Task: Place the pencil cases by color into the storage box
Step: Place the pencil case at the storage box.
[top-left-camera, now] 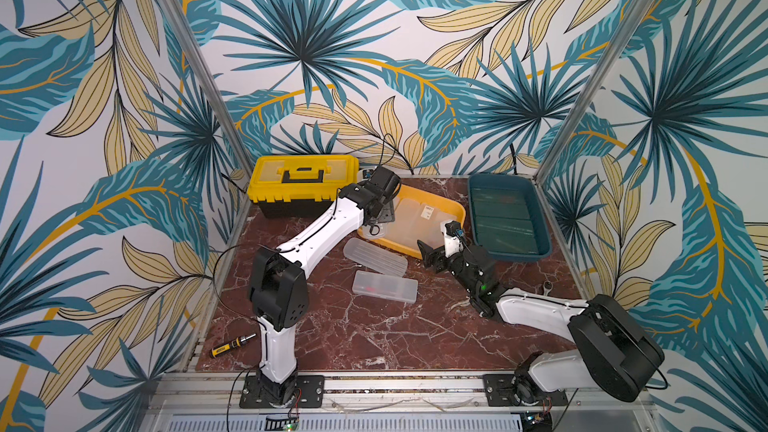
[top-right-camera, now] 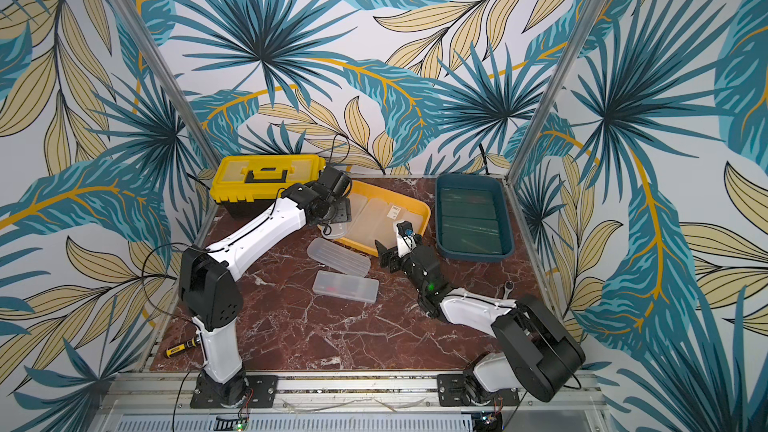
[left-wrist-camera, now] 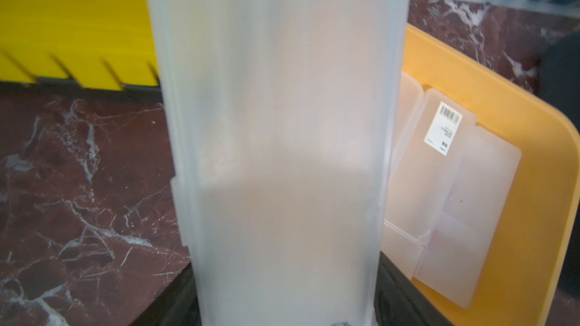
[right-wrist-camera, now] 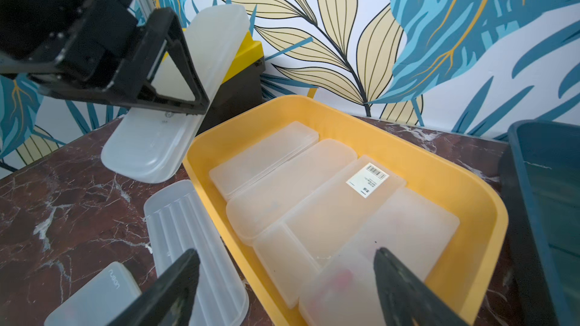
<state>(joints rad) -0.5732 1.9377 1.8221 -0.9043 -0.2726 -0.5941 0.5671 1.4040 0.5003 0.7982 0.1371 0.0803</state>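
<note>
My left gripper is shut on a frosted white pencil case, held tilted well above the table at the left end of the yellow storage box. That case fills the left wrist view. Several frosted cases lie in the yellow box, one with a barcode sticker. Dark green cases lie in the blue storage box. On the table in front lie a ribbed frosted case and a smooth one. My right gripper stands open over the yellow box's near corner, holding nothing.
A yellow and black toolbox stands at the back left, close behind the left gripper. A screwdriver lies at the front left by the left arm's base. A wrench lies beside the right arm.
</note>
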